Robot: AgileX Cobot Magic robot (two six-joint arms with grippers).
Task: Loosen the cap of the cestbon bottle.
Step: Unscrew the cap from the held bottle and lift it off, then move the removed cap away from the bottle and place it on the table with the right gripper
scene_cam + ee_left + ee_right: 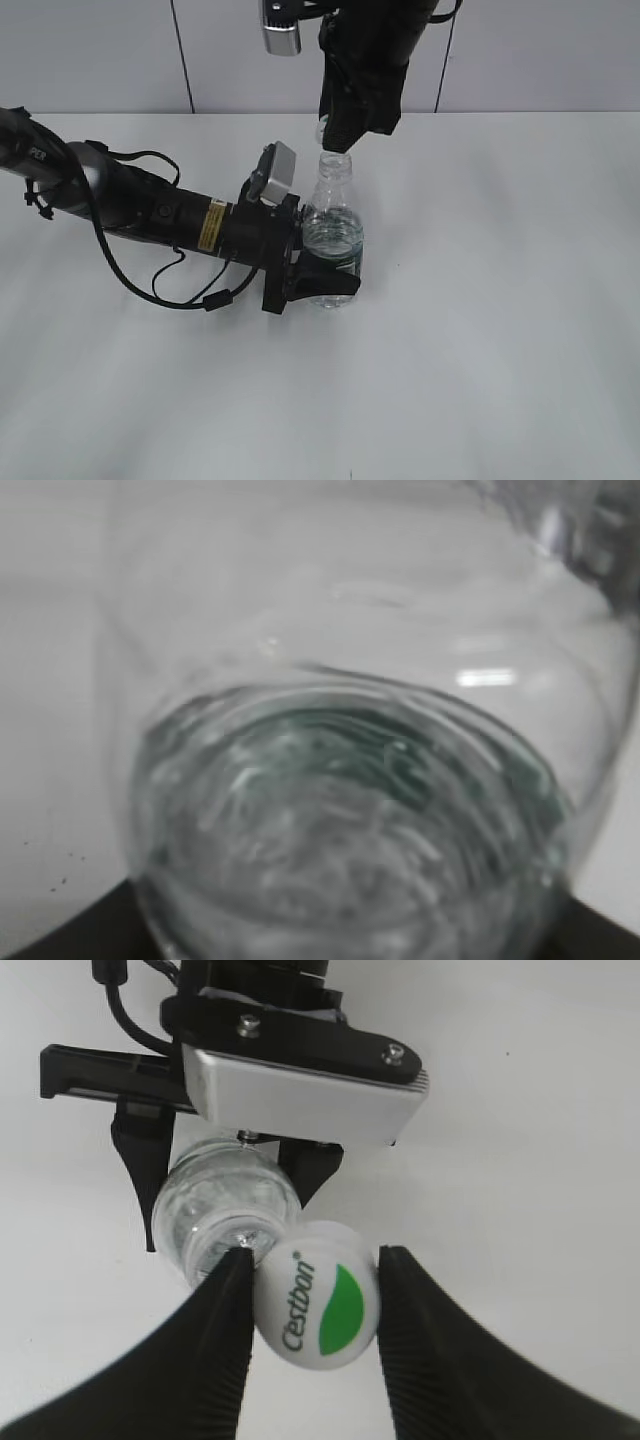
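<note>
Right gripper (312, 1305) from above, fingers (215, 1350) clamped on the white cap (318, 1307), one on each side. Left gripper (325, 283) closed around the lower body of the cestbon bottle (331, 225), upright on the white table (500, 300), cap apparently off the neck.

Exterior slants down; both wrist views close on bottle (332, 225).

Black arms (150, 205), yellow sticker (210, 225), looping cables (170, 290), grey wrist cameras (280, 172).
</note>
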